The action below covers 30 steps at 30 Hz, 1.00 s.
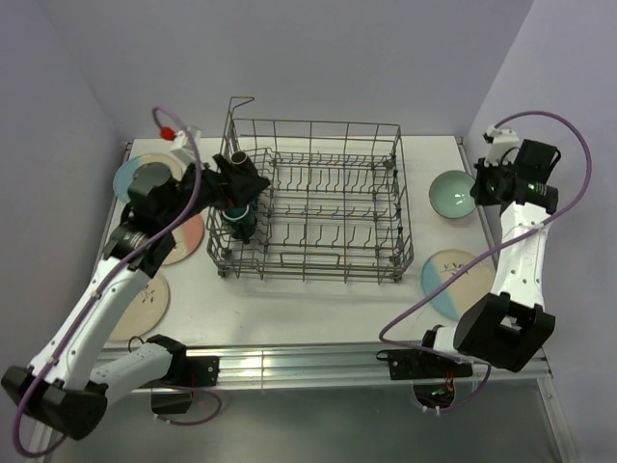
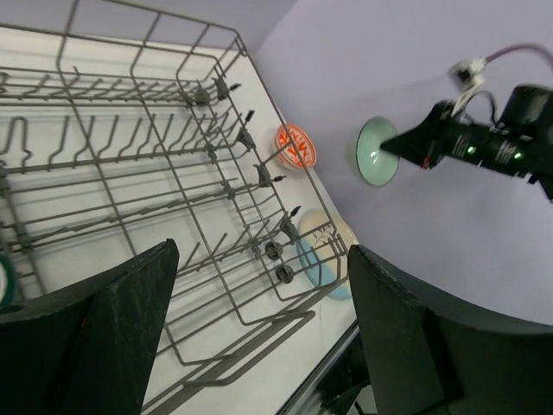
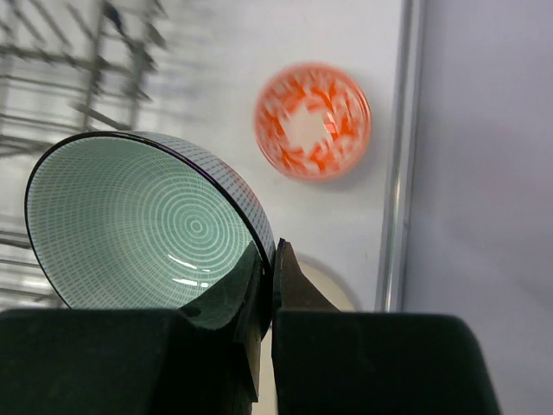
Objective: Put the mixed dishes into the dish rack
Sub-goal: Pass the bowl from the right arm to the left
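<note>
The grey wire dish rack stands mid-table. My left gripper hovers over its left end, open, with nothing between the fingers. A teal mug sits in the rack just below it. My right gripper is shut on the rim of the pale green bowl, which is tilted and lifted off the table to the right of the rack. The orange-red bowl lies on the table beyond it.
A cream and blue plate lies right of the rack. Left of the rack lie a pink plate, a cream plate and a blue and cream plate. Walls close in behind and beside.
</note>
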Each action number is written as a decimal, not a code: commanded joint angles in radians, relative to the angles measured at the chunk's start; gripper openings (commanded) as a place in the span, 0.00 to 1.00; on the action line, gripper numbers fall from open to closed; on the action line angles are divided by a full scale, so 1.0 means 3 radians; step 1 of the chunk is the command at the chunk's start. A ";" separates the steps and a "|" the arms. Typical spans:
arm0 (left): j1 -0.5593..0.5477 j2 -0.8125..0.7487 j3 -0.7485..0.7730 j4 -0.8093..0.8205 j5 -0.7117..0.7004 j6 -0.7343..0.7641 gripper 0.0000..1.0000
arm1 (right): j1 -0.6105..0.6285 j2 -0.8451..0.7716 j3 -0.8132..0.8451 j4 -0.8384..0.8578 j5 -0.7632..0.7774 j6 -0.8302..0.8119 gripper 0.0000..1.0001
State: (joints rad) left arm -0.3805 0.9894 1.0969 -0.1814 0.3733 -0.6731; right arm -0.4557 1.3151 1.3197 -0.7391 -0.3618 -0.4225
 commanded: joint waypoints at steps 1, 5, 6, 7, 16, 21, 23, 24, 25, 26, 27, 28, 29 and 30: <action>-0.0347 0.0296 0.0361 0.0165 -0.0374 0.0080 0.85 | 0.0347 -0.0237 0.0381 -0.0057 -0.0170 0.0165 0.00; -0.0766 0.0766 0.0740 0.0073 -0.0686 0.0229 0.81 | 0.1032 -0.0293 0.0571 -0.0088 0.0040 0.0314 0.00; -0.0873 0.0960 0.0812 0.0037 -0.0717 0.0254 0.81 | 0.1352 -0.0258 0.0662 -0.0123 0.0106 0.0324 0.00; -0.0920 0.1048 0.0949 0.0022 -0.0738 0.0305 0.77 | 0.1487 -0.0247 0.0688 -0.0124 0.0228 0.0345 0.00; -0.1283 0.1810 0.1497 -0.0213 -0.1360 0.0387 0.71 | 0.2347 0.0080 0.0888 -0.0057 0.0465 0.0580 0.00; -0.1370 0.2081 0.1692 -0.0423 -0.1561 0.0449 0.70 | 0.2531 0.0151 0.0863 -0.0006 0.0454 0.0667 0.00; -0.1390 0.2102 0.1687 -0.0393 -0.1556 0.0469 0.69 | 0.2552 0.0172 0.0847 0.0009 0.0454 0.0697 0.00; -0.1406 0.2122 0.1692 -0.0372 -0.1561 0.0474 0.69 | 0.2557 0.0182 0.0837 0.0025 0.0444 0.0708 0.00; -0.1411 0.2142 0.1697 -0.0372 -0.1566 0.0495 0.68 | 0.2562 0.0182 0.0827 0.0035 0.0439 0.0728 0.00; -0.1421 0.2173 0.1722 -0.0387 -0.1577 0.0500 0.67 | 0.2567 0.0177 0.0822 0.0055 0.0434 0.0769 0.00; -0.1431 0.2234 0.1773 -0.0443 -0.1592 0.0520 0.67 | 0.2572 0.0182 0.0817 0.0060 0.0439 0.0789 0.00; -0.1431 0.2260 0.1794 -0.0474 -0.1597 0.0526 0.66 | 0.2577 0.0177 0.0822 0.0060 0.0439 0.0805 0.00; -0.1442 0.2296 0.1820 -0.0505 -0.1668 0.0531 0.64 | 0.2582 0.0172 0.0822 0.0066 0.0449 0.0850 0.00; -0.1457 0.2362 0.1876 -0.0581 -0.1709 0.0541 0.61 | 0.2582 0.0172 0.0811 0.0071 0.0465 0.0871 0.00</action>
State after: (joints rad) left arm -0.8043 1.6691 1.5894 -0.3302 -0.0887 -0.5392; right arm 0.3119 1.3823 1.5242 -0.7883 -0.2268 -0.2108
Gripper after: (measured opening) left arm 0.628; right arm 0.047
